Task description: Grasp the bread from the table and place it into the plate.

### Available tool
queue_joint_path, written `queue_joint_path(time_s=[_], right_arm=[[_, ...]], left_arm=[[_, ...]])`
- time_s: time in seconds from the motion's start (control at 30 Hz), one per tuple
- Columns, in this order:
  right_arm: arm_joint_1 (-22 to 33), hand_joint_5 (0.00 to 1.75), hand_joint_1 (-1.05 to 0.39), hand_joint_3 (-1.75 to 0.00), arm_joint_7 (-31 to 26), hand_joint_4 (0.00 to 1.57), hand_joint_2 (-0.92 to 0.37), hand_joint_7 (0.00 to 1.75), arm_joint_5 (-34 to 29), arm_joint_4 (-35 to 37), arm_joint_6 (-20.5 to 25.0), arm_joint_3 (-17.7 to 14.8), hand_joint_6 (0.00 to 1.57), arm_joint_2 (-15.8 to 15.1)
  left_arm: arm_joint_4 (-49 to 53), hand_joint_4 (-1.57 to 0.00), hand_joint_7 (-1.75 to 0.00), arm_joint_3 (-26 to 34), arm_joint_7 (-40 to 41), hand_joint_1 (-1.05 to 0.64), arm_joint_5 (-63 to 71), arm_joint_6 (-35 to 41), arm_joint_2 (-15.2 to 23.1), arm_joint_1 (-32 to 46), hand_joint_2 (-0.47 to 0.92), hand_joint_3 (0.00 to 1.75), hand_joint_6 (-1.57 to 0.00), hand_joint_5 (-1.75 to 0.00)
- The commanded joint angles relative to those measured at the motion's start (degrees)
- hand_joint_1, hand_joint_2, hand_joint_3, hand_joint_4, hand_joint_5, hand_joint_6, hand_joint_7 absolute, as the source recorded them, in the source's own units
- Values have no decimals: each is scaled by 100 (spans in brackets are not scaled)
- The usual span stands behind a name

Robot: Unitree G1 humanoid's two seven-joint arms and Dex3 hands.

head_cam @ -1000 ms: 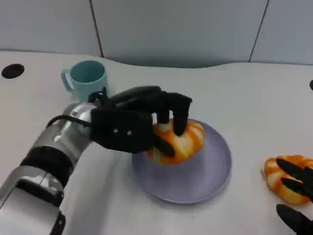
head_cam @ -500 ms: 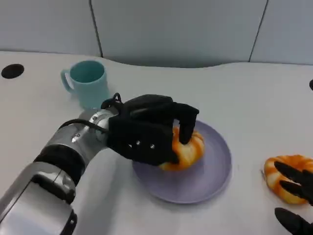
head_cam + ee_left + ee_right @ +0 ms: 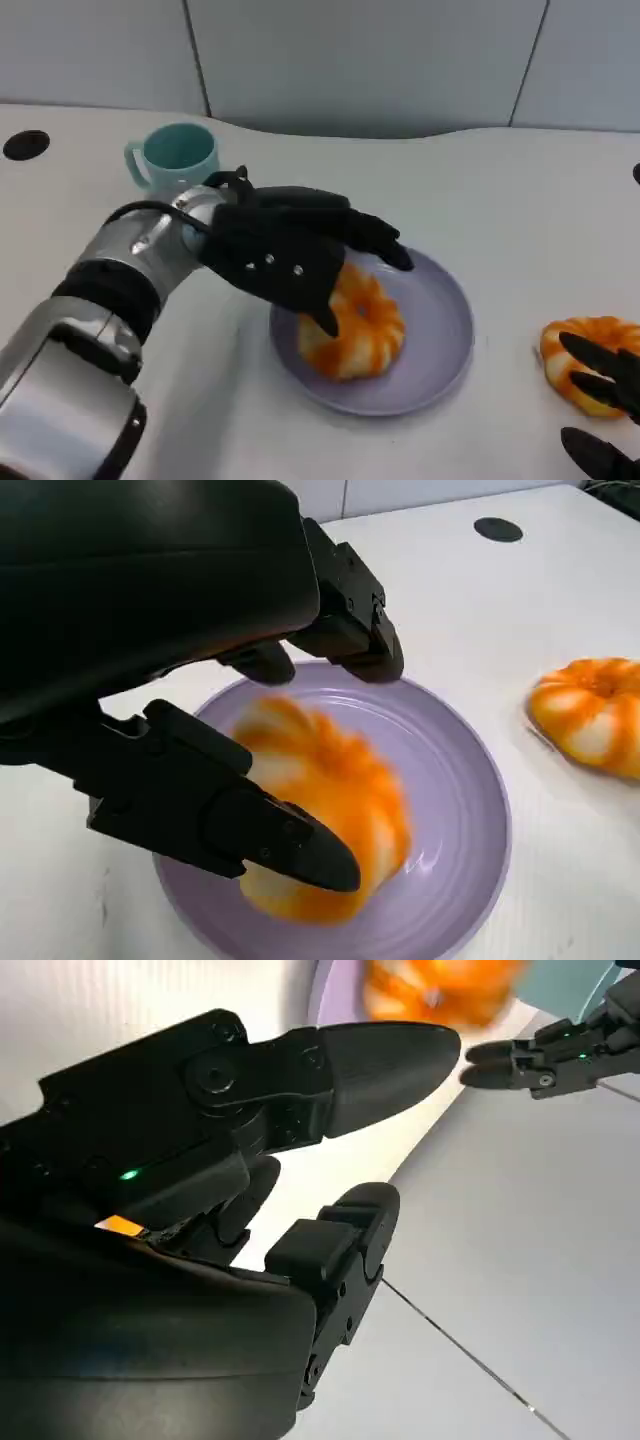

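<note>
Release step: my left hand [image 3: 285,255] hovers with fingers spread, holding nothing. Bread [image 3: 352,322] lies in the purple plate [image 3: 440,340]. Next, judged: lift the hand away without nudging it.

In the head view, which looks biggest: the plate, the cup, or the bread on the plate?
Plate is largest. Bread next, though the left hand partly covers it. Cup looks smallest, but it stands farther from the camera, so that ranking is unsure.
</note>
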Motion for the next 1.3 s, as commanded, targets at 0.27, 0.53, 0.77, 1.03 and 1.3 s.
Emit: queue_joint_path(time_s=[0.27,0.53,0.77,1.03,1.3], right_arm=[[113,0,-36,-34,-20,81,-92,0,-22,-187,103,-74,65,-37],[143,0,-36,-34,-14,82,-92,0,-44,-253,222,-63,65,-14],[113,0,-37,-34,-32,82,-92,0,-43,-294,289,-39,66,41],[-22,0,-35,-33,-93,82,-92,0,-56,70,-36,-9,66,4],[-202,1,-36,-32,-23,84,-92,1,157,495,-242,-153,67,-128]], left_arm=[[-692,0,0,779,-1814,-67,-1343,9,617,-109,86,1,-22,-21],[-1625,-4,-1,1719,-2571,-63,-2894,-55,1198,750,92,2,-22,-19],[-2969,-26,-4,2378,-2228,-60,-3528,1034,1688,2310,92,10,-35,-26],[-3784,-47,-7,2703,-1280,-52,-3579,1937,1589,3791,92,14,-59,-72],[-3675,-42,-54,2855,-760,-43,-3722,2803,1166,4518,92,9,-64,-141]])
